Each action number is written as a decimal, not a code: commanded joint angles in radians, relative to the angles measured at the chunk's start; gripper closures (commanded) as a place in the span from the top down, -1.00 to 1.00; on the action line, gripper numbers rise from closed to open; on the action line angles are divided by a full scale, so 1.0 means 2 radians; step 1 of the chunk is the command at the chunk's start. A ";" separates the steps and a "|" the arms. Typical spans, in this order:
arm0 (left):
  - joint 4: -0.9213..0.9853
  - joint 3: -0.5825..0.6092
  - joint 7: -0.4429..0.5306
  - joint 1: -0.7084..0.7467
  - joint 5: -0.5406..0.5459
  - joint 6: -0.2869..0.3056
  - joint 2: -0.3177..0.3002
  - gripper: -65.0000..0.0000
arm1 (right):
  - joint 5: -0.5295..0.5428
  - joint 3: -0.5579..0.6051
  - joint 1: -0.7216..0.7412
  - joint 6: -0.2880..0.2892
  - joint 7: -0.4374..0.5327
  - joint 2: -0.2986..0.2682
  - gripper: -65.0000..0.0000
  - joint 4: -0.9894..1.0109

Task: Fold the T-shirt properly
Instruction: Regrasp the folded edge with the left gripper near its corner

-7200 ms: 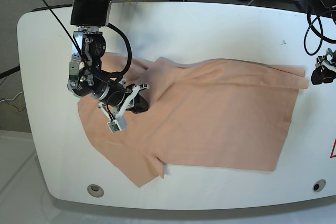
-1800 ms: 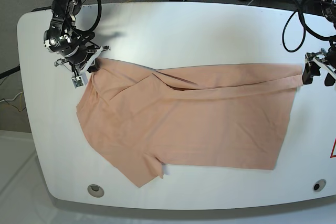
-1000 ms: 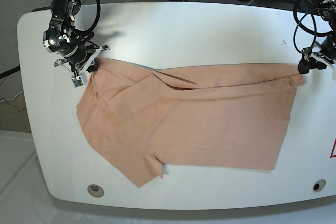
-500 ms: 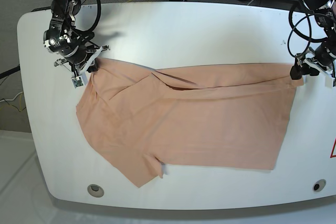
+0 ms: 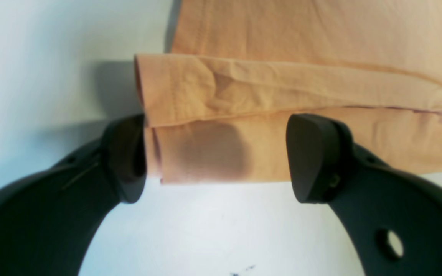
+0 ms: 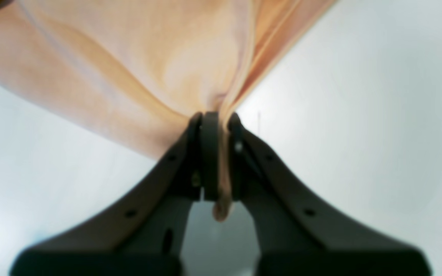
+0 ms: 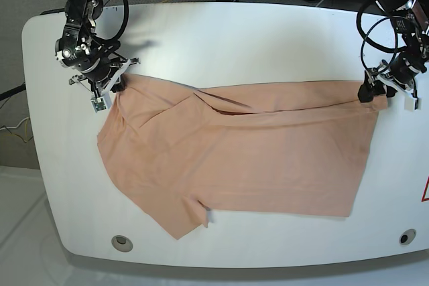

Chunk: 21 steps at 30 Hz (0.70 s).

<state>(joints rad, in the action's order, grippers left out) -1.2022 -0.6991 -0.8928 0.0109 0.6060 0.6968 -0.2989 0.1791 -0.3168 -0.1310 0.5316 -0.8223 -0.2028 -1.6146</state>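
Spread lengthwise across the white table, the T-shirt, far-left corner pinched tight in the right gripper, opposite folded corner sitting squarely between the wide-open jaws of the left gripper, ready for closing.

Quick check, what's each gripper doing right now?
Left gripper: open, jaws straddling the T-shirt corner, not clamped.
Right gripper: shut on the T-shirt's other corner.
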 commanded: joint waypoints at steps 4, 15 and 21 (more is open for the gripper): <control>-0.008 0.002 -0.001 -0.004 0.004 0.001 -0.007 0.59 | 0.001 -0.002 0.006 0.001 0.007 -0.006 -1.00 -0.008; -0.011 0.002 -0.001 -0.001 0.004 0.001 -0.010 -0.96 | 0.001 -0.002 0.006 0.001 0.007 -0.006 -1.00 -0.008; -0.012 0.000 -0.001 -0.001 0.004 0.001 -0.017 -0.91 | 0.001 0.011 0.006 0.001 0.007 -0.006 -1.00 -0.008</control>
<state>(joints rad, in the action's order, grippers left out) -1.2087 -0.6926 -0.9157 0.0212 0.5987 0.6937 -0.3000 0.1791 -0.3061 -0.1310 0.5316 -0.8219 -0.2031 -1.6146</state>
